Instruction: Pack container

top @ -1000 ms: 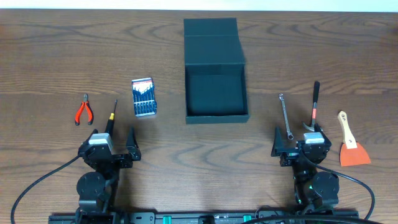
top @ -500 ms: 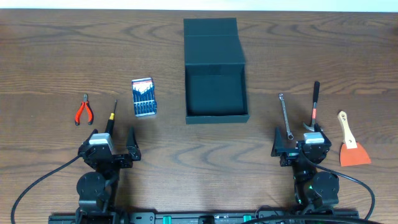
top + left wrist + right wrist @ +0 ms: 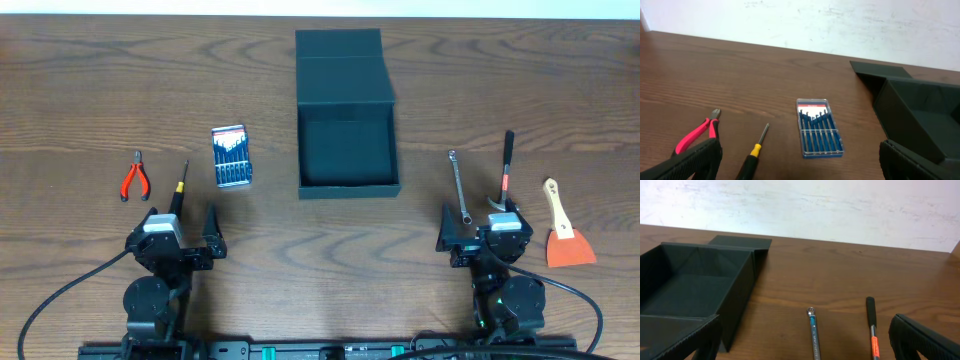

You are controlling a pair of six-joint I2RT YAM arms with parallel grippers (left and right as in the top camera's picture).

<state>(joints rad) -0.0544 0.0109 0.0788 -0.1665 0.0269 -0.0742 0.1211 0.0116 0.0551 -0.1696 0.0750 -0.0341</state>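
Container (image 3: 349, 188): open, lid folded back.
Left gripper (image 3: 183, 227): jaws spread wide, screwdriver (image 3: 179, 190) just beside.
Right gripper (image 3: 479, 228): jaws spread wide, near wrench (image 3: 459, 186) and possibly a hammer (image 3: 506, 165).

Container (image 3: 347, 150) centre; bit case (image 3: 231, 156) left; wrench (image 3: 459, 187) right.

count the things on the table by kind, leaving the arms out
container: 1
bit case: 1
pliers: 1
screwdriver: 1
wrench: 1
hammer: 1
scraper: 1
total: 7
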